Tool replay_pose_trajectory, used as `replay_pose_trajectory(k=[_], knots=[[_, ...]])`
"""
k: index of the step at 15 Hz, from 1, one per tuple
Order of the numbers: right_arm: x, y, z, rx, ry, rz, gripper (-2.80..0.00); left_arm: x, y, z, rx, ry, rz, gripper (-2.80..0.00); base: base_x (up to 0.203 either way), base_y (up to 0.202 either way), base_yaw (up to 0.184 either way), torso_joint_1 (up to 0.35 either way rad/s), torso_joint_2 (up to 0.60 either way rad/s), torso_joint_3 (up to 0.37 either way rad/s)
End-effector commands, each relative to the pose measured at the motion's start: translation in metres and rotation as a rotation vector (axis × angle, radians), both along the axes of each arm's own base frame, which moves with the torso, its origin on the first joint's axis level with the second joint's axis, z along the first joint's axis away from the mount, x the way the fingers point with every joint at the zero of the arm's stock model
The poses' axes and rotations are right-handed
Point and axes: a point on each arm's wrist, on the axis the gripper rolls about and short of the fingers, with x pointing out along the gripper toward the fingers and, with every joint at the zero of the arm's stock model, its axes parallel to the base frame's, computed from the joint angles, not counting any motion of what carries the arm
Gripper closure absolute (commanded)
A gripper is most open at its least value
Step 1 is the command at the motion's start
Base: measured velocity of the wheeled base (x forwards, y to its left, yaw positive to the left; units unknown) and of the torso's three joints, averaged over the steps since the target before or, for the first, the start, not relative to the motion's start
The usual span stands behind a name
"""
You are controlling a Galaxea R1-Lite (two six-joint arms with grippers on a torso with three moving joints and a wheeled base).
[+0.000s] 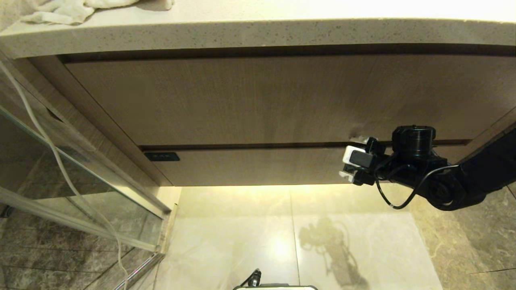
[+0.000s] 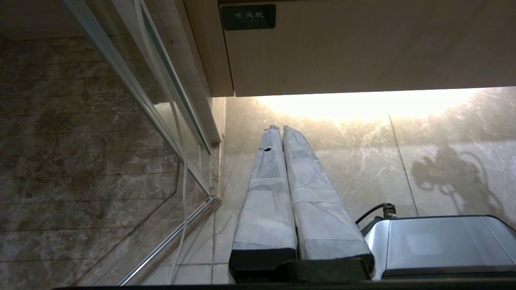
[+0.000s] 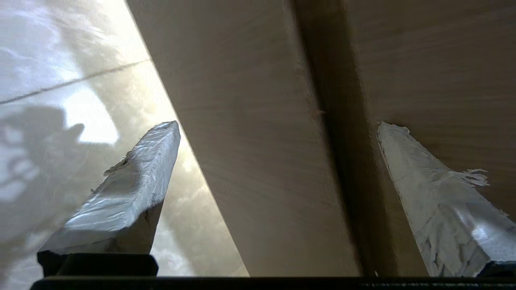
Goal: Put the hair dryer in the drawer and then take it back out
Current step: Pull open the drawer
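Observation:
The drawer (image 1: 258,165) is the low wood-grain front under the counter, with a small black label (image 1: 161,156) at its left end, and it stands closed. My right gripper (image 1: 350,158) is open at the drawer's right end. One finger (image 3: 141,177) sits below the drawer's (image 3: 250,141) bottom edge, the other finger (image 3: 419,181) lies over the dark gap above it. Nothing is held. My left gripper (image 2: 281,129) is shut, empty and parked low, pointing at the floor below the drawer (image 2: 363,48). The hair dryer is out of view.
A taller wood-grain panel (image 1: 242,96) sits above the drawer under the stone countertop (image 1: 258,32), which carries a white towel (image 1: 64,12). A glass shower door (image 1: 80,173) with a hanging white cable (image 1: 60,169) stands at the left. Marble floor (image 1: 282,233) lies below.

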Motion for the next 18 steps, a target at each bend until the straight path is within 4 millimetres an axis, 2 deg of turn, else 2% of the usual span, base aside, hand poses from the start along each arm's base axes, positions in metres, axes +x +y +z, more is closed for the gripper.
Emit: replay_pose_trajectory(k=[1, 6, 12, 18], knots=[[0.004, 0.002, -0.015, 0.003, 0.032, 0.055, -2.8, 0.0, 0.0, 0.0, 0.0, 0.001, 0.0, 0.0, 0.0, 0.0, 0.0, 0.0, 0.0, 0.0], [0.011, 0.003, -0.025, -0.003, 0.046, 0.064, -2.8, 0.0, 0.0, 0.0, 0.0, 0.002, 0.0, 0.0, 0.0, 0.0, 0.0, 0.0, 0.0, 0.0], [0.037, 0.008, -0.033, 0.0, -0.035, 0.064, -2.8, 0.0, 0.0, 0.0, 0.0, 0.002, 0.0, 0.0, 0.0, 0.0, 0.0, 0.0, 0.0, 0.0], [0.044, 0.005, -0.054, -0.006, 0.029, 0.045, -2.8, 0.0, 0.0, 0.0, 0.0, 0.002, 0.0, 0.0, 0.0, 0.0, 0.0, 0.0, 0.0, 0.0]])
